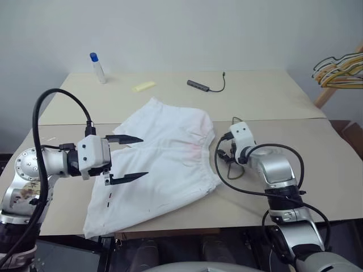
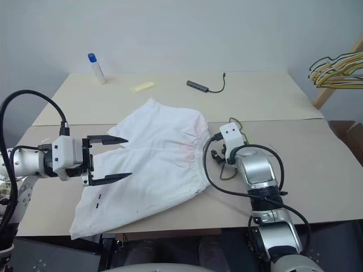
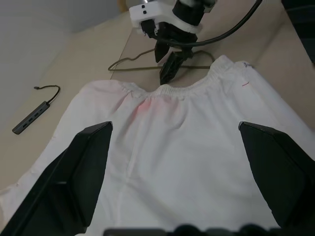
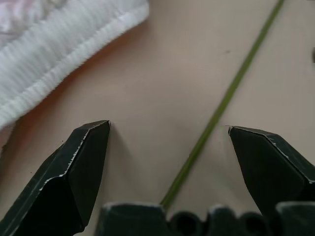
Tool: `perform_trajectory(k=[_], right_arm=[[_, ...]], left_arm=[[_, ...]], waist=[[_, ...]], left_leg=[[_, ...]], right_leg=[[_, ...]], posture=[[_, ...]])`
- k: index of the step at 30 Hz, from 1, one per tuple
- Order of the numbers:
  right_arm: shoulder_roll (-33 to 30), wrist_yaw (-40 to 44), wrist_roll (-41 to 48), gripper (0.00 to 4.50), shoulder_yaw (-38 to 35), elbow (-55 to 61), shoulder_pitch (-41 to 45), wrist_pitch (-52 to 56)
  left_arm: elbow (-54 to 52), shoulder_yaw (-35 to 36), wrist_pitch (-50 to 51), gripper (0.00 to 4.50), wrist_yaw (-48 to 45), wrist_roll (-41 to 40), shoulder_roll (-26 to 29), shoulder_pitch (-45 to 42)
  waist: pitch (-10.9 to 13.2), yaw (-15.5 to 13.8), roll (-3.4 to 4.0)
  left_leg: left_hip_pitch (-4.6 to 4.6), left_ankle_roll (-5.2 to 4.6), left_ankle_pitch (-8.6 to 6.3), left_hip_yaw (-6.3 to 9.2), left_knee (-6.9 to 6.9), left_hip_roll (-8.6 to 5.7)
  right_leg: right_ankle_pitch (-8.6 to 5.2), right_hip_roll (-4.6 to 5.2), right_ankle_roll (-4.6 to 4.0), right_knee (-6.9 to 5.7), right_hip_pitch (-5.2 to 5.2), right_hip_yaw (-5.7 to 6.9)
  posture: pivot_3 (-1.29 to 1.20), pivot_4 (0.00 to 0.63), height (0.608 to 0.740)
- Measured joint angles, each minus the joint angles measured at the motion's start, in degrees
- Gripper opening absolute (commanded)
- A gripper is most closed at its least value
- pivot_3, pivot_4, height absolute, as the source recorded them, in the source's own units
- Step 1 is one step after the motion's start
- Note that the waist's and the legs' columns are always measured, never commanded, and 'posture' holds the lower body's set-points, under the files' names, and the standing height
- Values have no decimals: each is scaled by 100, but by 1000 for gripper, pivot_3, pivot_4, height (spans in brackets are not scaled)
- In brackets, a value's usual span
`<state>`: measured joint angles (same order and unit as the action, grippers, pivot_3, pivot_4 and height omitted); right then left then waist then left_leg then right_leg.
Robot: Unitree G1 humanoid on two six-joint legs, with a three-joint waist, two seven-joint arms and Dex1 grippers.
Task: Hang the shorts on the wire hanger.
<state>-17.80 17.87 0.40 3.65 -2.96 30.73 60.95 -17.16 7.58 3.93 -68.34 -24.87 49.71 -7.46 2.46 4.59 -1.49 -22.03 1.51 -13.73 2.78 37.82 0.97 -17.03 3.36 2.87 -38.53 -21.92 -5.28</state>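
The shorts (image 1: 161, 164) lie flat on the desk (image 1: 272, 96), waistband toward the wire hanger (image 3: 142, 61) just beside it. The left hand (image 1: 126, 160) hovers over the shorts, fingers wide apart; the right hand (image 4: 167, 132), also spread and empty, sits over the hanger wire. Soft, limp cloth; best pinched at the thicker waistband, the stiff wire gripped firmly

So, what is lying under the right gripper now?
Under the open right gripper lies bare table and one thin wire of the hanger, beside the shorts' waistband. Most of the hanger is hidden by the arm in the head views.
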Motion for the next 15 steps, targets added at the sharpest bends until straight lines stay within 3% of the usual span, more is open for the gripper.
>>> perform_trajectory(k=[6,15], right_arm=[[141,-1,272,4500,-209,-66,30,382],[144,-93,315,1591,-289,-119,69,630]], left_arm=[[-1,-94,0,4457,-10,1,-47,-3],[-91,-108,1,4500,-26,-4,-51,-3]], waist=[[0,116,0],[-8,175,-6]], left_leg=[[-1,0,0,1,0,0],[27,0,0,10,0,2]], right_leg=[[0,-1,1,0,0,-1],[-2,-5,2,8,35,5]], posture=[[-50,0,740],[-48,0,740]])
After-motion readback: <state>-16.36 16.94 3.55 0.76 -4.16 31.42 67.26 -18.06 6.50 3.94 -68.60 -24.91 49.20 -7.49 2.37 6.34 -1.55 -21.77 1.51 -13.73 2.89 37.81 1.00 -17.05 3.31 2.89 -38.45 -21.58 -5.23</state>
